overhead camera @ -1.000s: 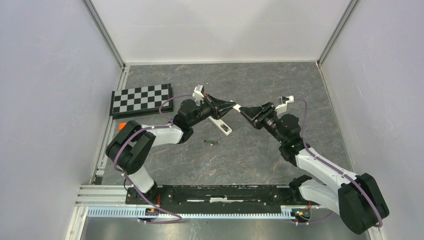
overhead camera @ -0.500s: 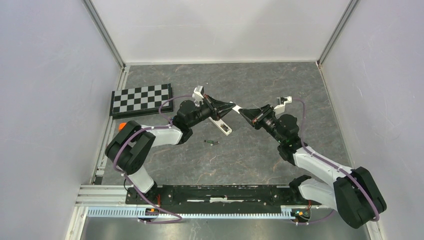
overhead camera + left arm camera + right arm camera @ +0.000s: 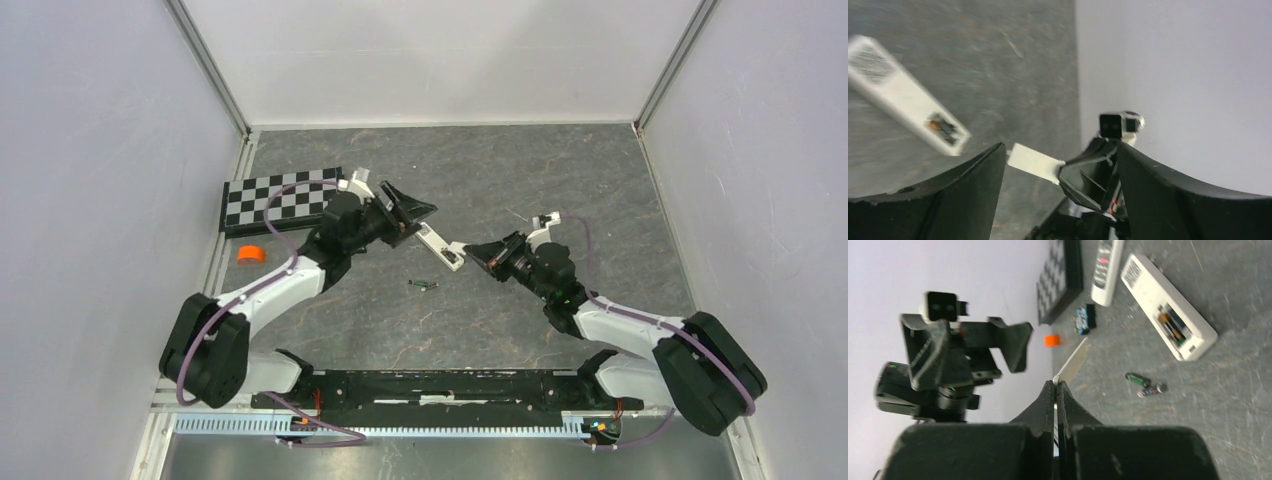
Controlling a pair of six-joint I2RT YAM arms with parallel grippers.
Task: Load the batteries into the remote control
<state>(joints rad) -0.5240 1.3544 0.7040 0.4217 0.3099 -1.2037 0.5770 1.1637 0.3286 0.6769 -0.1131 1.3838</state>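
Note:
The white remote control (image 3: 1168, 325) lies on the grey table with its compartment open and batteries (image 3: 1173, 329) inside. Two loose batteries (image 3: 1138, 379) lie beside it, seen from the top view as batteries (image 3: 425, 286). My right gripper (image 3: 1057, 384) is shut on the thin white battery cover (image 3: 1073, 362) and holds it above the table, just right of the remote control (image 3: 440, 245). My left gripper (image 3: 412, 210) is open and empty, off to the left of the remote. The left wrist view shows the cover (image 3: 1035, 162) between its spread fingers (image 3: 963, 190), not touching them.
A checkerboard (image 3: 280, 195) lies at the back left, with a second remote (image 3: 1105, 270) beside it. An orange piece (image 3: 250, 254) and a small black and blue object (image 3: 1084, 319) lie near the left edge. White walls enclose the table.
My left gripper opened, let go of the cover and drew back to the left. My right gripper shut on the cover and carried it nearer and lower, beside the remote.

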